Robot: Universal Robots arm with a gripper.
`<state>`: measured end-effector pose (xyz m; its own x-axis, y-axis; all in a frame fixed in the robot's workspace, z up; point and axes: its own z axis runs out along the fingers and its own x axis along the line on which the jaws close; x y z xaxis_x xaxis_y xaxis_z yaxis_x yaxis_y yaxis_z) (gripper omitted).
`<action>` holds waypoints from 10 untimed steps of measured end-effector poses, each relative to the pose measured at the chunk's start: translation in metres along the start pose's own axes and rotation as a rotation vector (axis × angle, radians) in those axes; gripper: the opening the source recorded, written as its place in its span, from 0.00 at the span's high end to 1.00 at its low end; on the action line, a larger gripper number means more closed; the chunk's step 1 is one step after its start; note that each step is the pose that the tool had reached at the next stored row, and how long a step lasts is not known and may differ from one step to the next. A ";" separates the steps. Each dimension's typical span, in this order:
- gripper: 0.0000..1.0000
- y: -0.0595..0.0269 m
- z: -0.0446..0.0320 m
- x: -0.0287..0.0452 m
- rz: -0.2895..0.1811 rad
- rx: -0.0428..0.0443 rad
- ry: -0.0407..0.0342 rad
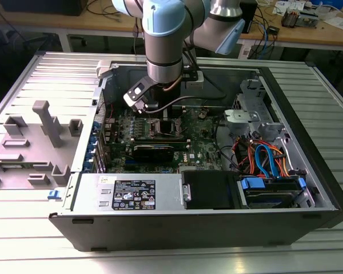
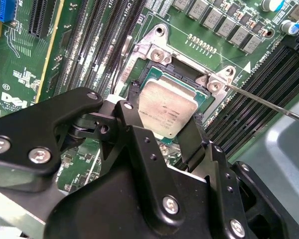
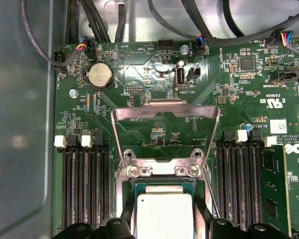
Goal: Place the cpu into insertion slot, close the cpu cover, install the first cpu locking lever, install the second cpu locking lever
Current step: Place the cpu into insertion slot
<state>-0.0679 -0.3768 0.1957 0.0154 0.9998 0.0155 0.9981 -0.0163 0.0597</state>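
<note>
Worrying mostly about alignment here. The small flat square cpu with the silver-grey metal top (image 2: 167, 107) is right over the square insertion slot with the dark rim (image 2: 178, 67) on the green circuit board (image 2: 89, 30). If it goes in a bit rotated or tilted, I'd guess a corner could catch the rim or mash the contacts underneath. I can't tell from either wrist view whether the chip is bottomed out in the slot or hanging just above it, so a release at the wrong height could drop it crooked.

Other snag: the thin dull-silver cpu cover frame with the big square cut-out (image 3: 139, 110) is swung open just beyond the slot. A thin wire locking lever (image 2: 269, 103) also sticks out right beside it, so any sideways drift could snag one of them.

The black gripper (image 2: 162, 124) is narrowed to the chip's width, with a finger (image 2: 129, 119) against each of two opposite edges. It looks clamped on the cpu and nothing else. In the exterior view the arm reaches down into the open grey computer case (image 1: 188, 231).
</note>
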 end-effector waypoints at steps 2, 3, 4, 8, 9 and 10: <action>0.45 0.0000 0.0006 0.0000 0.000 0.0001 -0.0002; 0.45 0.0000 0.0008 0.0000 0.000 0.0001 -0.0003; 0.45 0.0000 0.0013 0.0000 0.000 0.0000 -0.0004; 0.45 -0.0001 0.0016 0.0000 0.000 -0.0001 -0.0007; 0.45 -0.0001 0.0016 0.0000 0.000 -0.0001 -0.0007; 0.45 -0.0001 0.0016 0.0000 0.000 -0.0001 -0.0007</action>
<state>-0.0678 -0.3768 0.1941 0.0154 0.9998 0.0148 0.9981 -0.0162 0.0597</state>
